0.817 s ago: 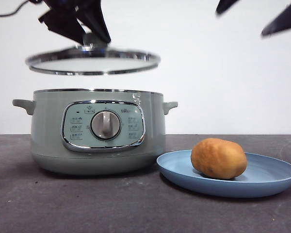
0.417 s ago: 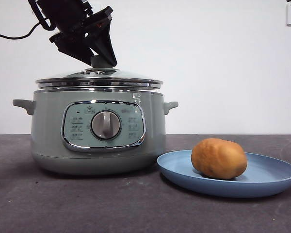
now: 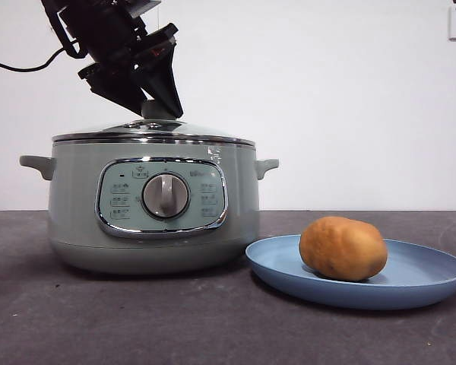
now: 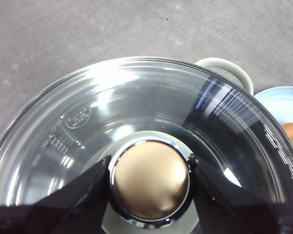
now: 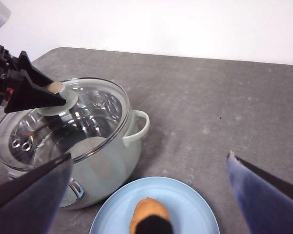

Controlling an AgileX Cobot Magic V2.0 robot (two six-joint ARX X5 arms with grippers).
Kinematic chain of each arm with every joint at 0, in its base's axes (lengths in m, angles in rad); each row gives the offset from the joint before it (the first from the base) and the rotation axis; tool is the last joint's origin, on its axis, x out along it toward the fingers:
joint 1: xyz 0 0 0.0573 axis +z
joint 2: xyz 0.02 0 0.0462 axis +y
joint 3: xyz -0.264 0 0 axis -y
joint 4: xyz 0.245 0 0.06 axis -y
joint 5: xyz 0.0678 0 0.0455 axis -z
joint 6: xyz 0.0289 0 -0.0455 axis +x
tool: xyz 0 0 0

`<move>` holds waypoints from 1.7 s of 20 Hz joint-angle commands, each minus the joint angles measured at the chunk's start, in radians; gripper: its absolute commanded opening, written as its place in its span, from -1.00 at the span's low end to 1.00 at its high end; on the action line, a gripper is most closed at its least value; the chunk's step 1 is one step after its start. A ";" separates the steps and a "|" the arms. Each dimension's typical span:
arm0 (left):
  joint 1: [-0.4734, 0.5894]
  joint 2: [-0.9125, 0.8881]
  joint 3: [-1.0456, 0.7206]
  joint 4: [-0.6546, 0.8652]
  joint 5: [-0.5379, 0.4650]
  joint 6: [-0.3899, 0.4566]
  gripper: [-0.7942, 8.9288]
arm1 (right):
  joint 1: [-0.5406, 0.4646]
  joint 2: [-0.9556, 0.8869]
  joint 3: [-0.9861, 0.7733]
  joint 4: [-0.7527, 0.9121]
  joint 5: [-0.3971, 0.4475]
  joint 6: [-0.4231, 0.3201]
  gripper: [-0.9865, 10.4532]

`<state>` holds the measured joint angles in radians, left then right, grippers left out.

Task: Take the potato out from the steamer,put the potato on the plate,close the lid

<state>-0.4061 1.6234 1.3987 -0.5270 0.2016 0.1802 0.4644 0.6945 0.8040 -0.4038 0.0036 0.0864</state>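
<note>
Gripping the lid [image 3: 153, 132] by its knob, my left jaws [image 4: 150, 179] have it seated on the steamer [image 3: 152, 205]; right jaws [image 5: 146, 187] spread above the potato [image 3: 343, 248] on the plate [image 3: 410, 285].

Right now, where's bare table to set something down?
Free: dark table in front of the steamer and plate, and the stretch behind the plate in the right wrist view. Crowded: the steamer-plate gap; the left gripper clamps the lid knob.

The steamer [image 3: 152, 213] interior is visible through the lid [image 3: 152, 133]
</note>
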 commanded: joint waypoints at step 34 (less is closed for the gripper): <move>-0.002 -0.615 0.016 -0.653 0.119 -0.054 -0.85 | 0.002 -0.001 0.005 -0.446 -0.344 0.029 -0.83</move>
<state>-0.4061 1.0103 1.4128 -1.1816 0.3180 0.1307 0.4644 0.6945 0.8040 -0.8497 -0.3401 0.1093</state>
